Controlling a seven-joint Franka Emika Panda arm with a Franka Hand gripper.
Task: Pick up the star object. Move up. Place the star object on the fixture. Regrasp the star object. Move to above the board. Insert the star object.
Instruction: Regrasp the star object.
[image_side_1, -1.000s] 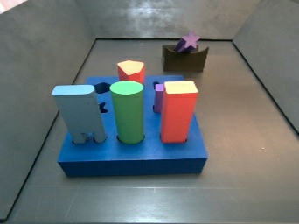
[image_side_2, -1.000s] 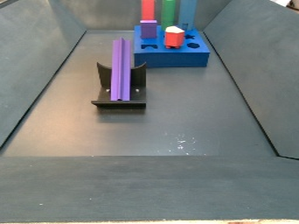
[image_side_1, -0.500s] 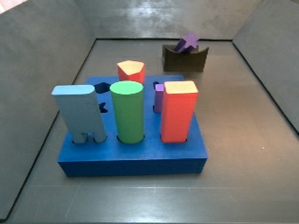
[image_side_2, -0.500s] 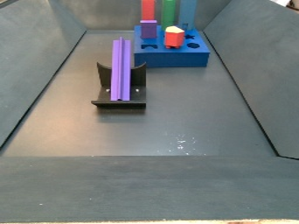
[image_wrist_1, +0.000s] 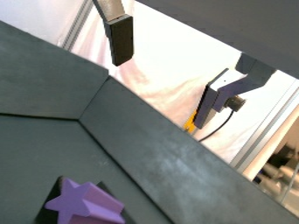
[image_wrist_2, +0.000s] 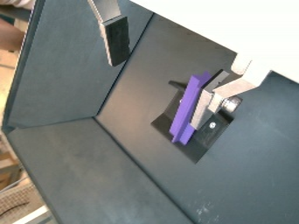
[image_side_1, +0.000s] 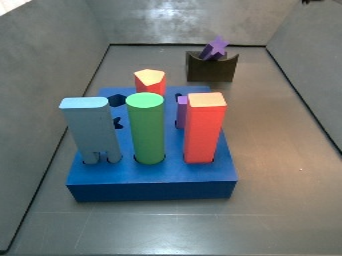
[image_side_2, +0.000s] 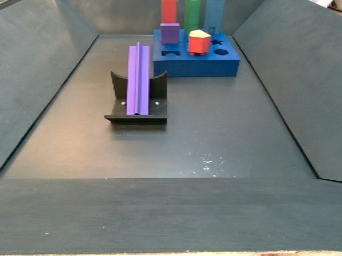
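Gripper (image_wrist_2: 173, 59): seen only in the wrist views, high above the floor and well apart from every piece. It does not appear in the side views.
Fingers (image_wrist_2: 115, 37): spread wide with nothing between them. In both wrist views one dark-padded finger (image_wrist_1: 119, 38) sits far from the other, whose silver plate (image_wrist_1: 219, 94) shows at the opposite side.
Star (image_side_2: 139, 79): a slim purple peg lying along the fixture, free of the gripper. In a side view its ridged end (image_side_1: 217, 47) sticks up out of the notch, tilted. In a wrist view it runs lengthwise over the fixture (image_wrist_2: 187, 109); in a wrist view only its star-shaped end (image_wrist_1: 84, 200) shows, near the frame edge.
Fixture (image_side_2: 136, 104): a dark block on a base plate, standing on the grey floor (image_side_2: 201, 140) just in front of the board in a side view, and behind the board near the back wall in a side view (image_side_1: 211, 68). It touches nothing but the star.
Board (image_side_1: 154, 170): thick blue square base, apart from the fixture, also seen at the far end in a side view (image_side_2: 198, 62).
Pegs on board: a green cylinder (image_side_1: 146, 128), a red block (image_side_1: 203, 127), a pale blue block (image_side_1: 88, 128), and a shorter red piece with an orange top (image_side_1: 148, 80), all upright.
Empty holes: dark openings show near the back left of the board (image_side_1: 115, 100), though their shape is hard to make out from here.
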